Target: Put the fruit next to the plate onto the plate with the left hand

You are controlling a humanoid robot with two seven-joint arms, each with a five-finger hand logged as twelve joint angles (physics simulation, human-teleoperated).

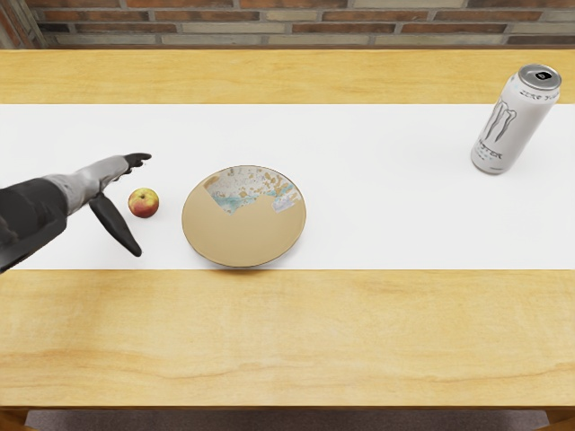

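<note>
Red-yellow fruit (143, 203) just left of the plate (243, 241) looks small, light, firm, smooth; left robot hand (106, 180), spread open and empty, should cup its sides

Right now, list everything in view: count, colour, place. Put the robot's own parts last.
fruit: one, red and yellow, just left of the plate, not touching it
plate: one, tan with a speckled far side, centre-left
can: one, white, standing far right
white strip: one, across the table
table: one, light wood
brick wall: one, red-brown, behind
left hand: one, grey-black, fingers spread beside the fruit, holding nothing
</note>
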